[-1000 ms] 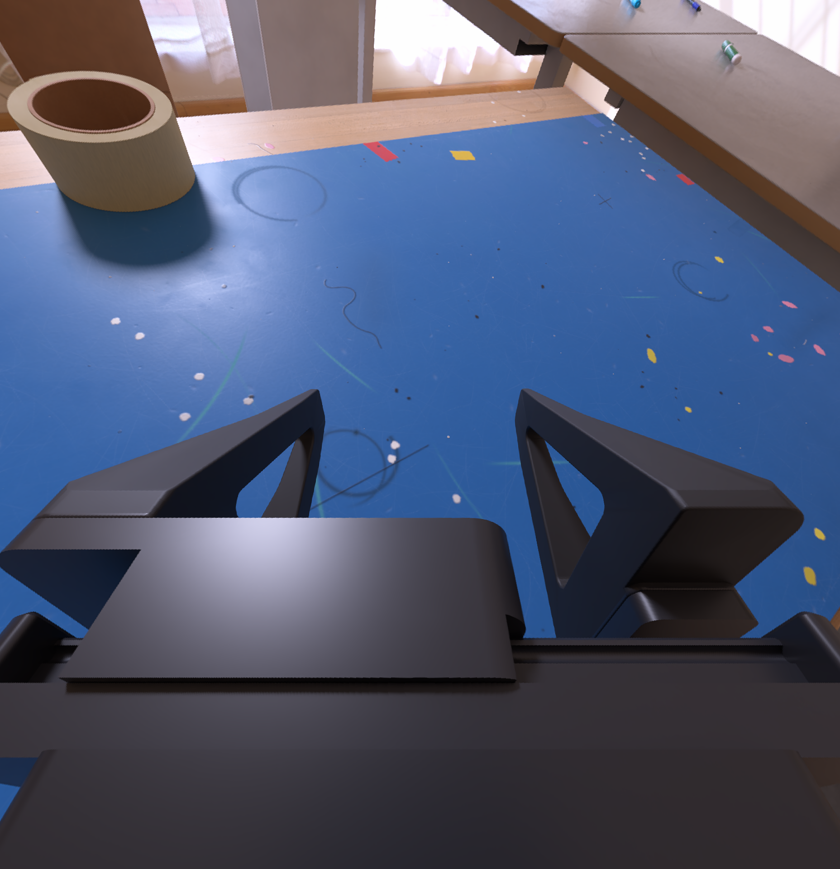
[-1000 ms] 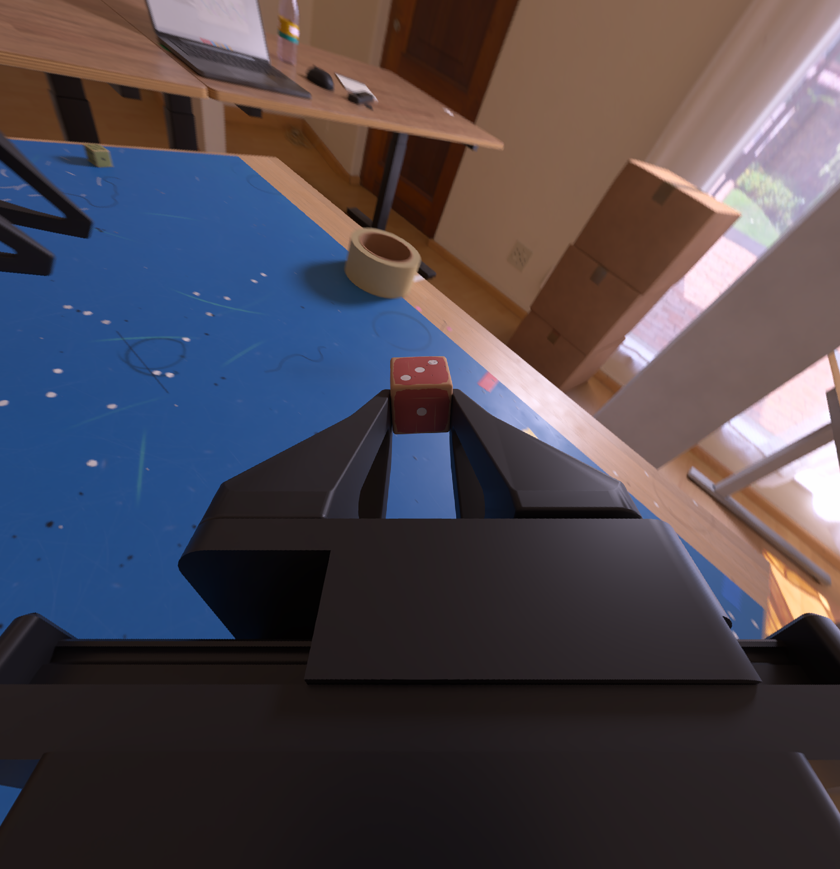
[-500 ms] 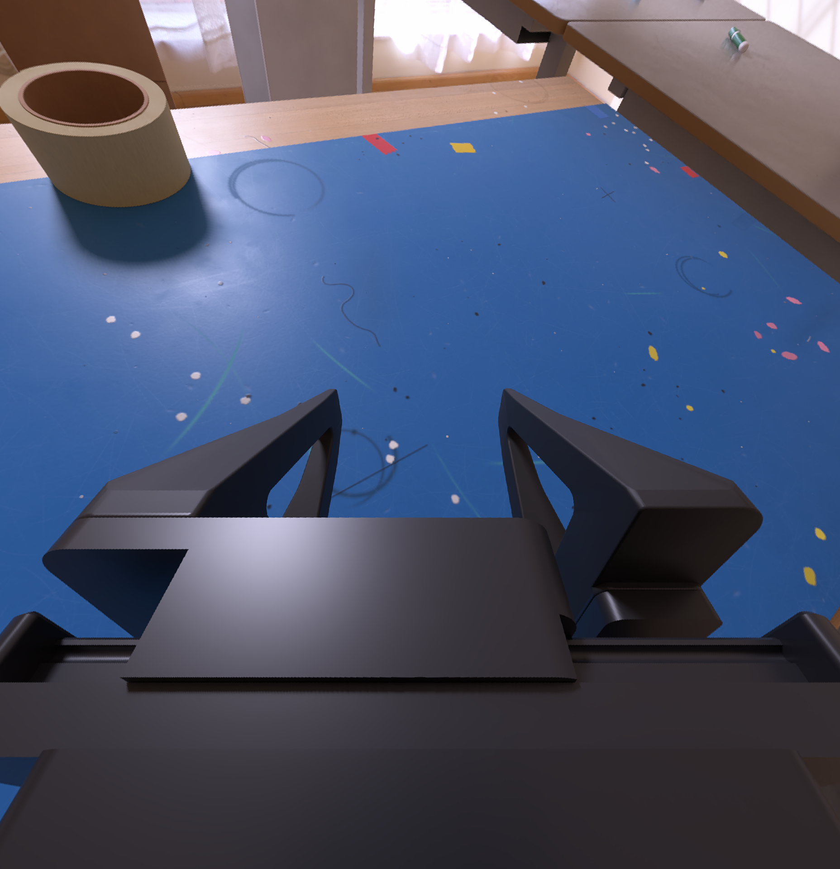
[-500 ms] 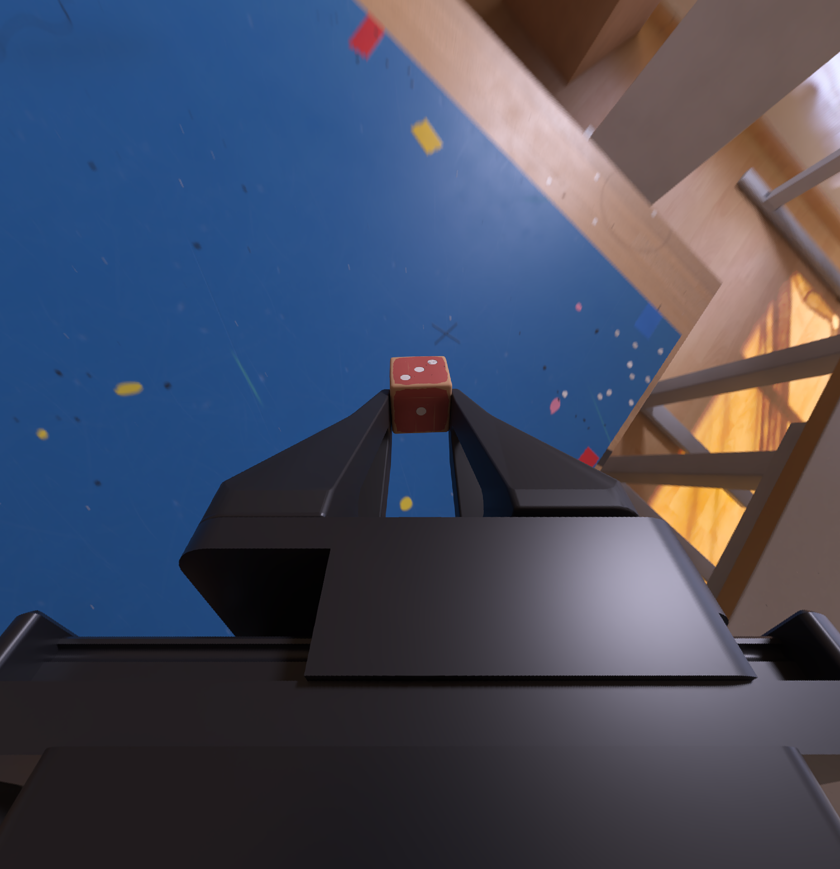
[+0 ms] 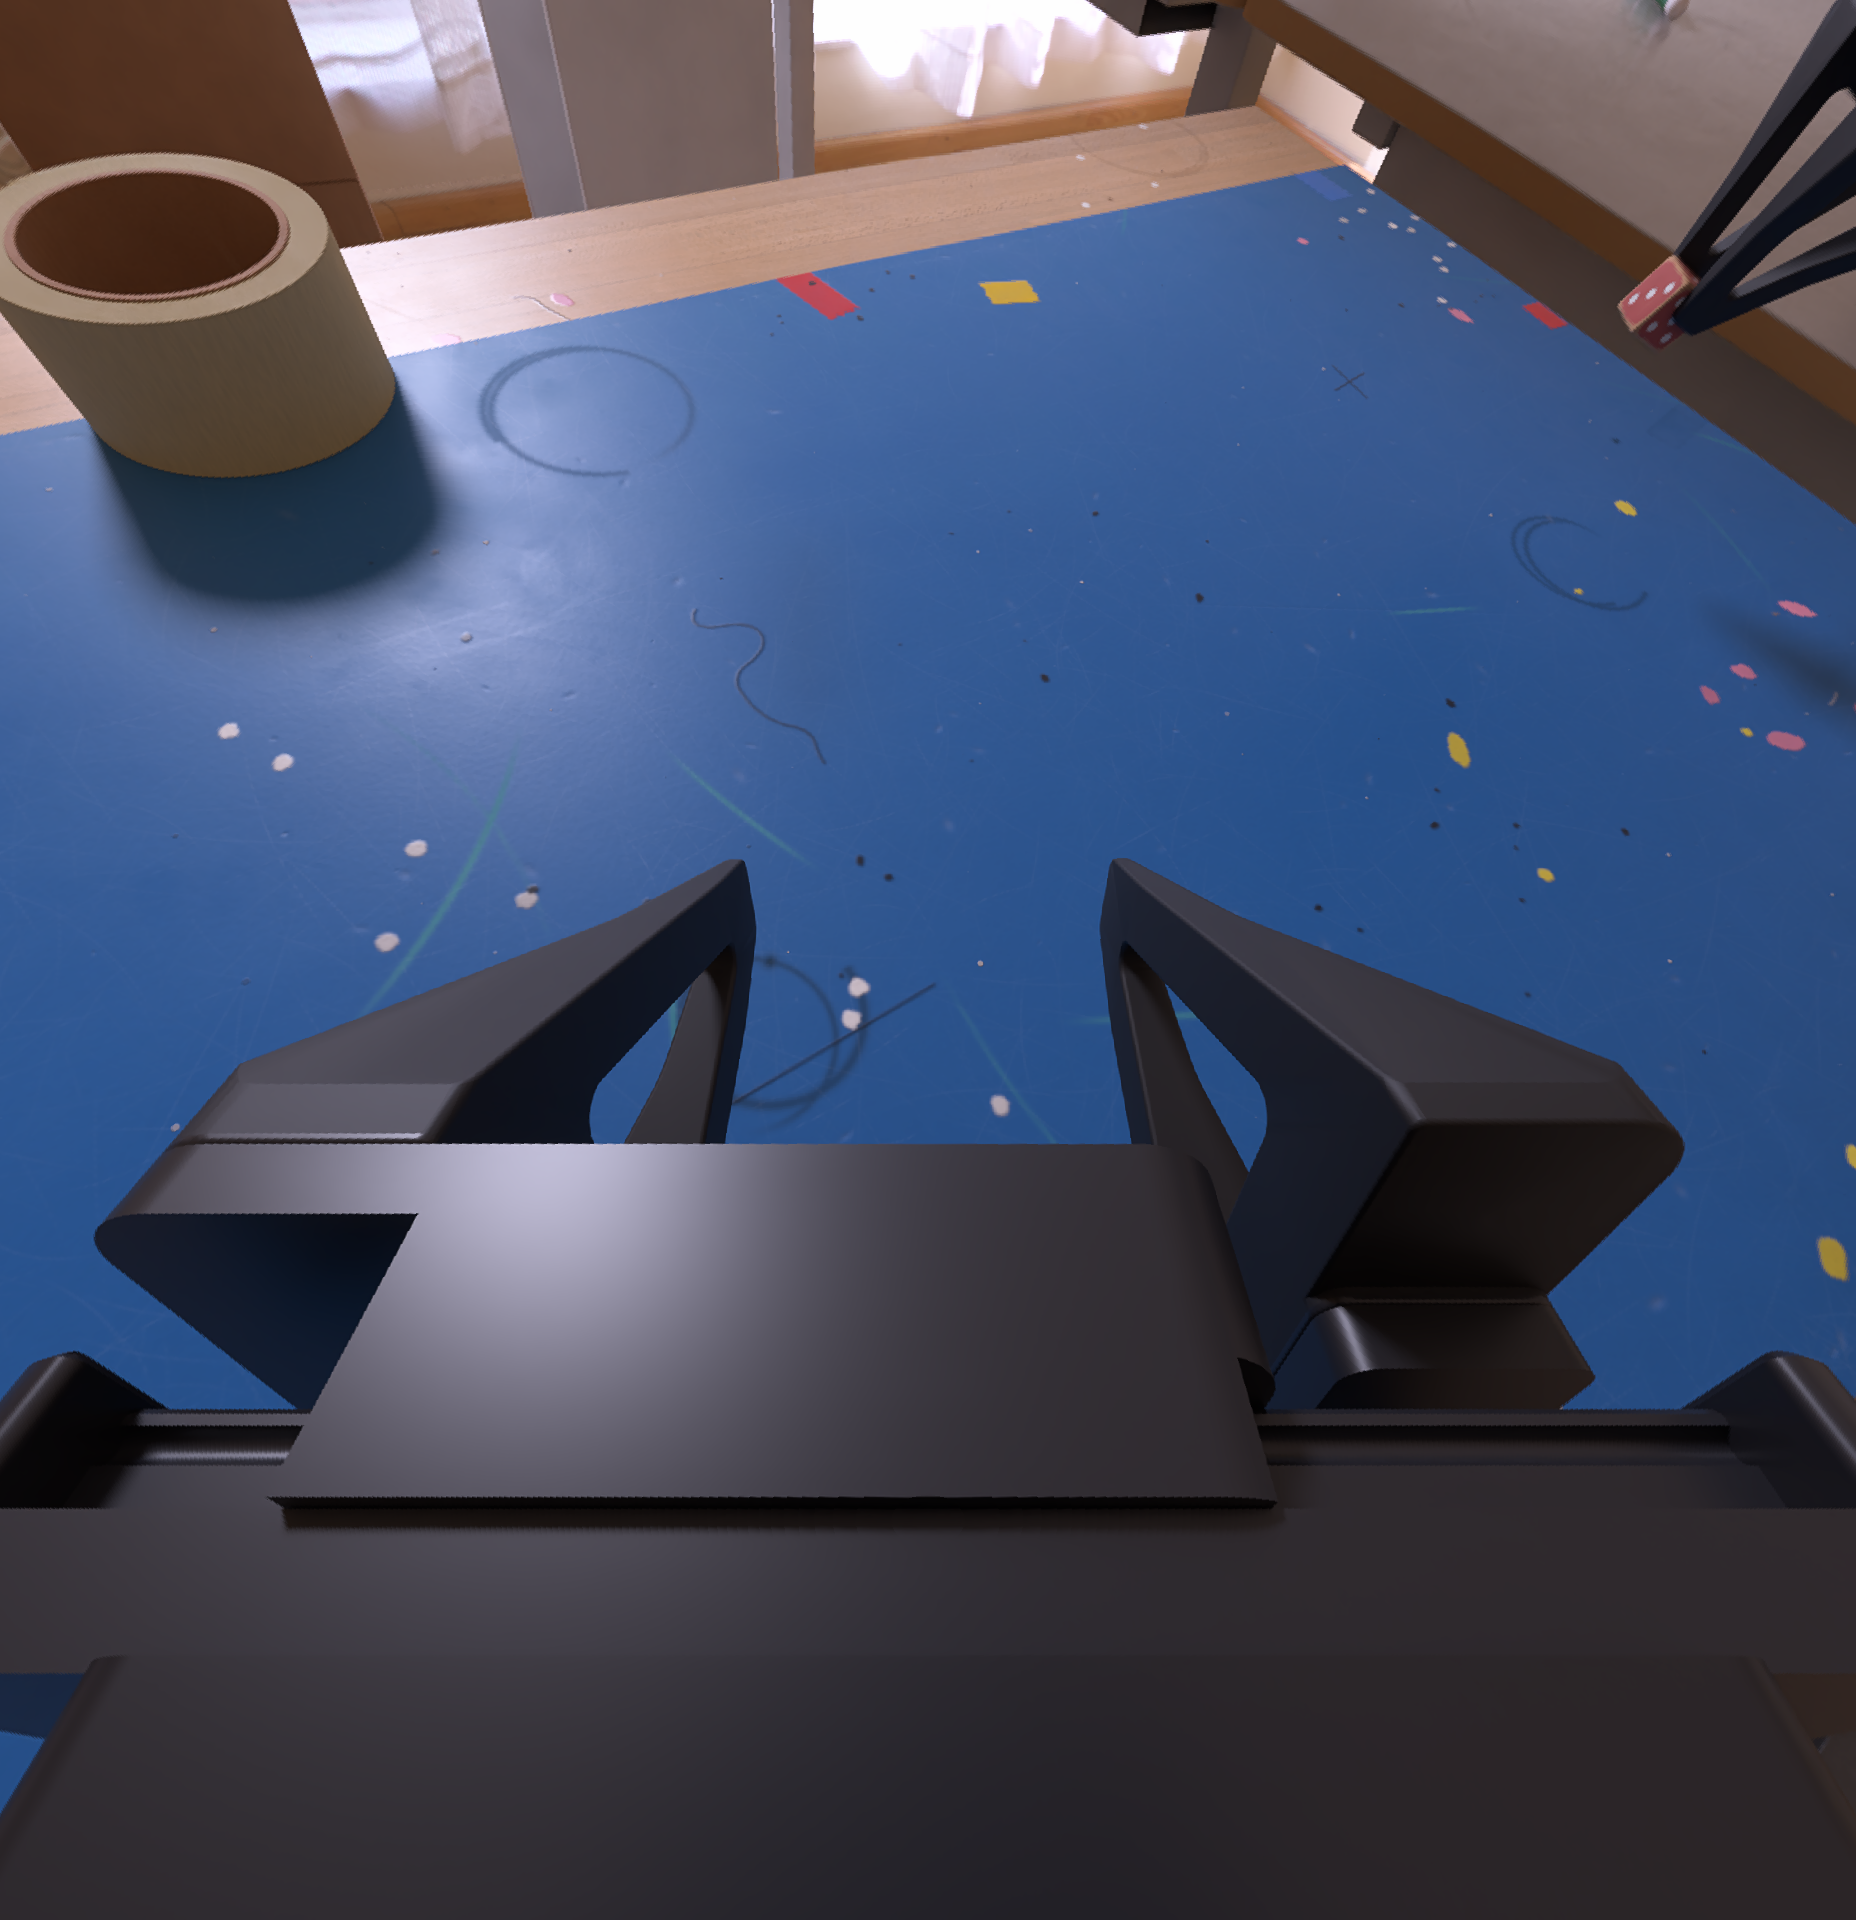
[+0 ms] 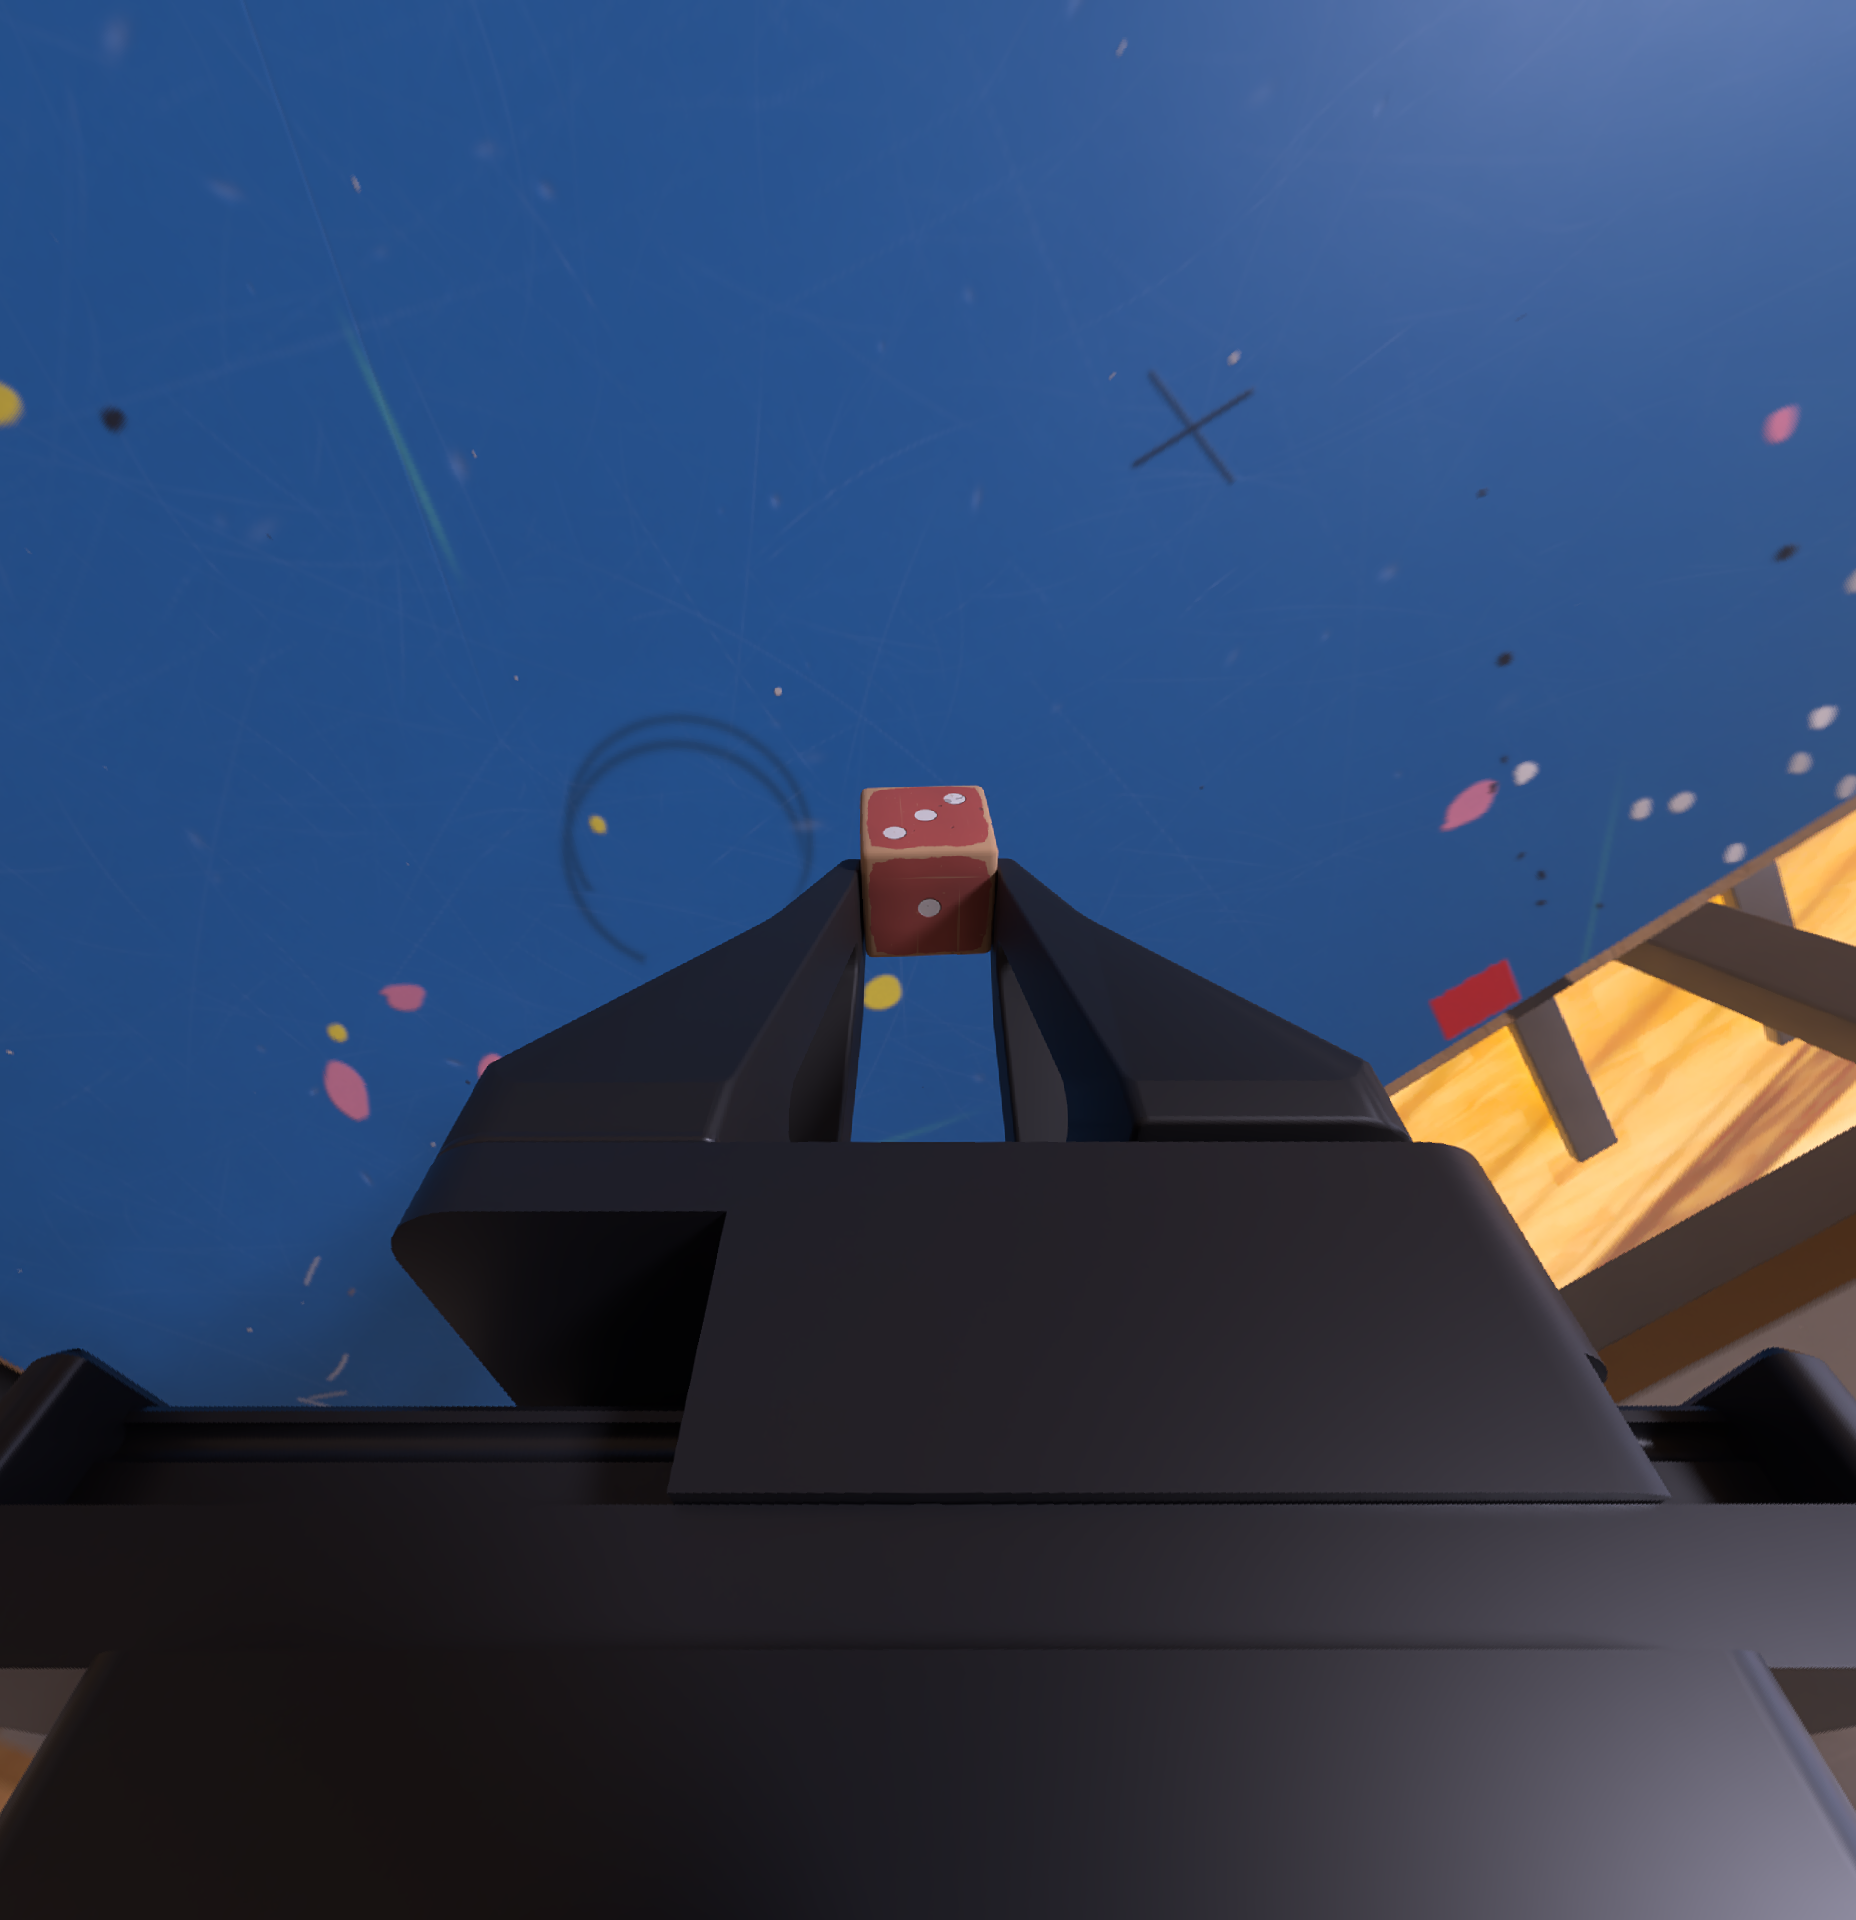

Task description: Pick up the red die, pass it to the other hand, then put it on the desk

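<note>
Right gripper (image 6: 928, 914) clamping red die (image 6: 926, 868) above bare desk (image 6: 695, 416), near edge.

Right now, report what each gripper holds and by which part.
The right gripper clamps the red die by two opposite side faces, at its fingertips. The left gripper is open and holds nothing.

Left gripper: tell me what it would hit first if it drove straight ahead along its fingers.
Probably the bare blue desk mat. The open left gripper aims down at it; the tape roll sits off left, the red die far right.
</note>
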You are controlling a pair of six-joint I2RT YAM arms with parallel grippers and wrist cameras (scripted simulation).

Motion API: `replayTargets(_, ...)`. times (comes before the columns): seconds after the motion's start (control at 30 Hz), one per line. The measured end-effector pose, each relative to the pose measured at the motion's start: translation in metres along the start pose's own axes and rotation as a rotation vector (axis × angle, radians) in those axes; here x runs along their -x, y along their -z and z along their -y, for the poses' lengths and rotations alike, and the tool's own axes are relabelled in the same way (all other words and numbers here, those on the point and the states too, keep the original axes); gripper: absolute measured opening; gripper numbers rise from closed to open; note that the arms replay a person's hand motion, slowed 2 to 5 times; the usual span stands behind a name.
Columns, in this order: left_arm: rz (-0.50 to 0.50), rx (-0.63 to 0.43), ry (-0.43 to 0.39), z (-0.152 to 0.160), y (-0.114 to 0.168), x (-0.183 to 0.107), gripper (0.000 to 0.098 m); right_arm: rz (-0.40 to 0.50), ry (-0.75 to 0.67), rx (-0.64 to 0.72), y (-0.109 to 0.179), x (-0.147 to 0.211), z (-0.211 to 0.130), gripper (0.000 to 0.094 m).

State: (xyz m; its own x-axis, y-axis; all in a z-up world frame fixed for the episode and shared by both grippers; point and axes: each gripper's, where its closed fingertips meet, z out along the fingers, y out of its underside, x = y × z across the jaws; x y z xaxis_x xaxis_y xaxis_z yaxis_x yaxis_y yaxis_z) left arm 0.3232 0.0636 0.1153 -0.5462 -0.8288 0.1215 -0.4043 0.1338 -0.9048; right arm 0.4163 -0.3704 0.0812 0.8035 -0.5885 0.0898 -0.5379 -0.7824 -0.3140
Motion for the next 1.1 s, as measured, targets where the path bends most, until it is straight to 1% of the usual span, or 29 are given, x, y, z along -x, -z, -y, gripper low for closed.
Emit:
replayTargets(0.17,0.002,0.001,-0.007,0.000,0.000,0.000,0.0568,0.049,0.018,0.102,-0.019,0.003,-0.008,0.0204)
replayTargets(0.37,0.000,-0.005,-0.007,0.001,0.002,0.000,0.0568,0.094,0.035,0.160,-0.034,0.009,-0.010,0.0203)
replayTargets(0.67,-0.004,-0.002,-0.002,-0.001,0.004,0.002,0.0569,0.103,0.027,0.206,-0.046,0.007,-0.013,0.0203)
replayTargets(1.1,-0.005,-0.004,-0.006,-0.001,0.006,0.002,0.0571,0.110,0.002,0.239,-0.056,0.006,-0.019,0.0203)
